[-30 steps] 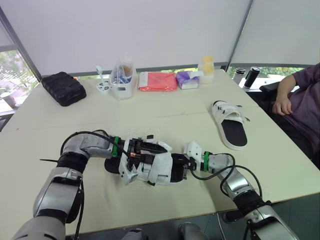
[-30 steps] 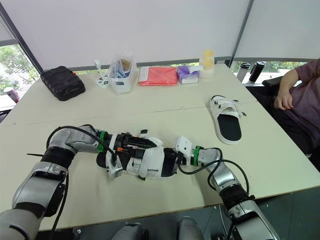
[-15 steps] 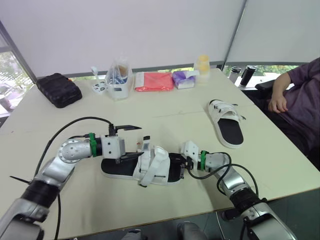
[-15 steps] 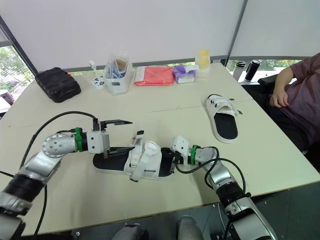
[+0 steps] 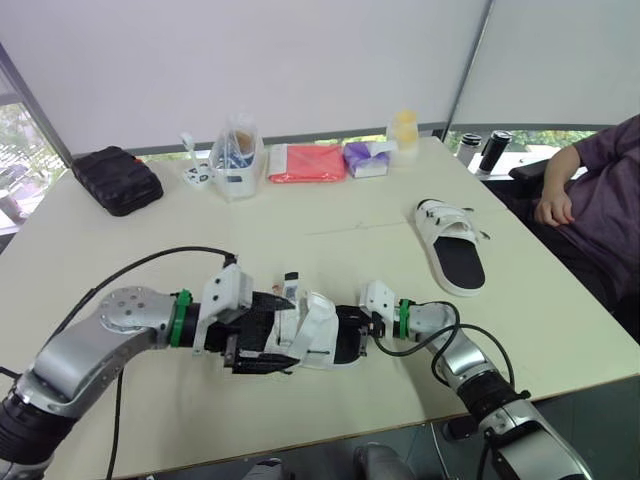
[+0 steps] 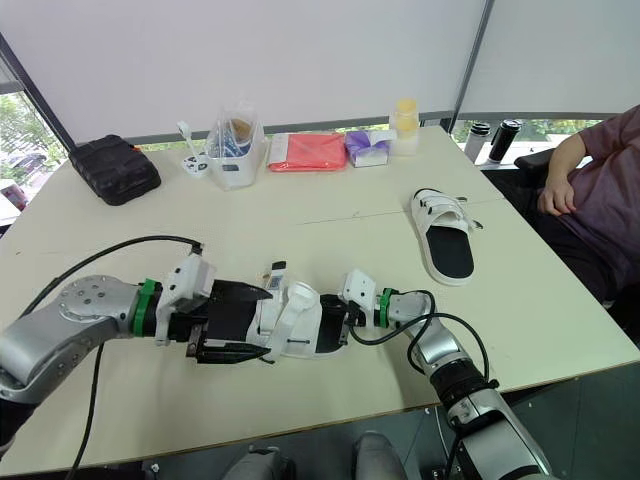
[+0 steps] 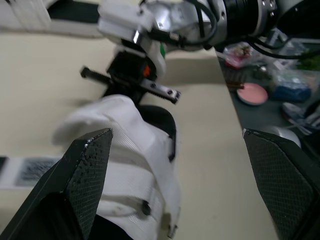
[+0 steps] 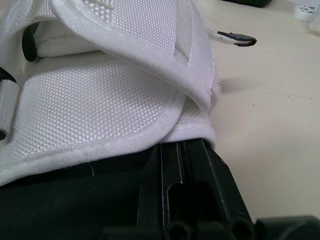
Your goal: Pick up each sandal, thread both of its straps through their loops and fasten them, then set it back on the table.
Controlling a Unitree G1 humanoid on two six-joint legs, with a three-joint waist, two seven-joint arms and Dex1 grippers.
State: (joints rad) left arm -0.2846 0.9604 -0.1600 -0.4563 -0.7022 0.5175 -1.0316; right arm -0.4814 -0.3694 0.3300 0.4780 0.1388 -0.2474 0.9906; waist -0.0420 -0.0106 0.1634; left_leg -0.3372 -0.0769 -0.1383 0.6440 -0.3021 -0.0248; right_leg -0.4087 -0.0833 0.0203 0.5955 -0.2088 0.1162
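Cream table (image 5: 330,215) beneath sandal (image 5: 320,335); white blinds (image 5: 250,60) behind

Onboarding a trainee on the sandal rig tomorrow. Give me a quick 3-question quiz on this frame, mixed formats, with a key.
1. True or false: the left gripper is wide open.
2. The far sandal lies closest to which of these? A) the black case, B) the person's hand, C) the red packet.
3. Fill in: the straps of the near sandal are ____ in colour.

Key: 1 true; 2 B; 3 white.
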